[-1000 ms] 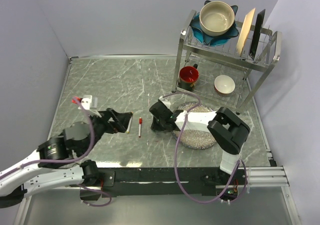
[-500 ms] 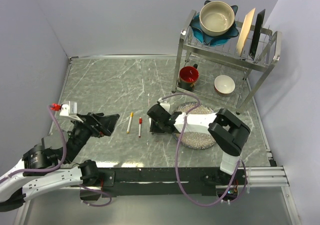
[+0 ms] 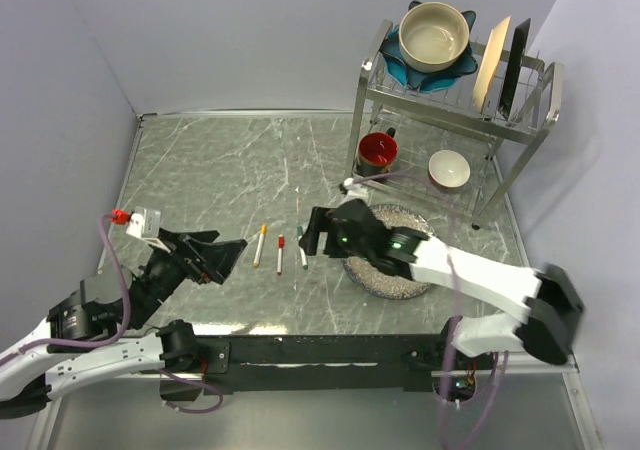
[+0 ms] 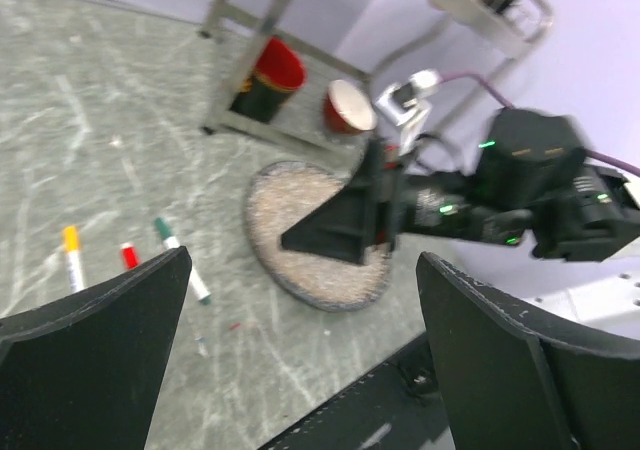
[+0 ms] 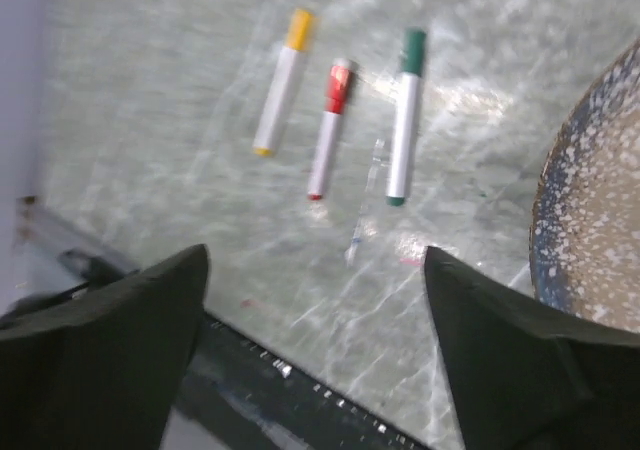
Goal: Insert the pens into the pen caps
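Three white-barrelled pens lie side by side on the table, each with its cap on one end: yellow (image 3: pixel 261 243), red (image 3: pixel 280 253) and green (image 3: pixel 301 247). In the right wrist view the yellow pen (image 5: pixel 280 80), red pen (image 5: pixel 330 128) and green pen (image 5: pixel 404 115) lie beyond my right gripper (image 5: pixel 315 260), which is open and holds nothing. From above, the right gripper (image 3: pixel 315 234) hovers just right of the green pen. My left gripper (image 3: pixel 232 255) is open and empty, left of the yellow pen. The left wrist view shows the pens (image 4: pixel 129 256) at its left.
A round speckled plate (image 3: pixel 400 275) lies under the right arm. A wire dish rack (image 3: pixel 450 90) at the back right holds a red mug (image 3: pixel 378 152), a small bowl (image 3: pixel 449 169) and a large bowl (image 3: pixel 434 35). The black rail (image 5: pixel 300 390) runs along the near table edge.
My right gripper opened and let go of the green pen, which now lies beside the red one; the arm lifted back. The left gripper drew away from the yellow pen.
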`<state>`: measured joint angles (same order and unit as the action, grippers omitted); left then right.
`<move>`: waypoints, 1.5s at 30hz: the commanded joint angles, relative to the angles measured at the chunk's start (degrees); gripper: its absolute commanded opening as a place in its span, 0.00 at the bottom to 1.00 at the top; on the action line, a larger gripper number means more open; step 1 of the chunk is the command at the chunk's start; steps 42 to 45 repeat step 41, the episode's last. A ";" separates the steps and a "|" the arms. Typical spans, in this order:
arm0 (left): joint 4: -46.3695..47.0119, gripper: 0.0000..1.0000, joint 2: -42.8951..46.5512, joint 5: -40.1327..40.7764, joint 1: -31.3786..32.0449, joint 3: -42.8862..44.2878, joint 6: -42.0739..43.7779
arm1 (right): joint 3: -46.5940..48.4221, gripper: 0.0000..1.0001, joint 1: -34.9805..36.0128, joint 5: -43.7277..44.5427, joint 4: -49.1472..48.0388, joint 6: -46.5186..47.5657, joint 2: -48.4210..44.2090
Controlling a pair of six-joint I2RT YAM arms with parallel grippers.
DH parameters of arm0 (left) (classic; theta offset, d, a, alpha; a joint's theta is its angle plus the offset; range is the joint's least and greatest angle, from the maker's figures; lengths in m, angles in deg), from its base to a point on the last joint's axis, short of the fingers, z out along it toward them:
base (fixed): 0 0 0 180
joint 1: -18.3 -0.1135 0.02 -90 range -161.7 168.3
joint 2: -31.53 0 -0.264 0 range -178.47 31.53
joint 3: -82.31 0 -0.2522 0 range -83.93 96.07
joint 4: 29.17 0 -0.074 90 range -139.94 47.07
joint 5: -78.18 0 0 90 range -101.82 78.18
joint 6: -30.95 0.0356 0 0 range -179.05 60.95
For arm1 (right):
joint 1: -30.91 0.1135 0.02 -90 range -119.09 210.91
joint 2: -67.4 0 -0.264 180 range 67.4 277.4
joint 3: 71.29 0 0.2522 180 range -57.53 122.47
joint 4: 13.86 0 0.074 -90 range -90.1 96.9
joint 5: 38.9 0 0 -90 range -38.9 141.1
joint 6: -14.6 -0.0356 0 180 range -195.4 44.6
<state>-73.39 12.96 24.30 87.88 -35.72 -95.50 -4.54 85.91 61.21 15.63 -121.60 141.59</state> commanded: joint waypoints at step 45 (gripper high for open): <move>10.42 0.99 -2.35 -11.33 0.73 -2.68 4.45 | -4.74 1.00 1.60 4.22 6.42 9.72 -41.15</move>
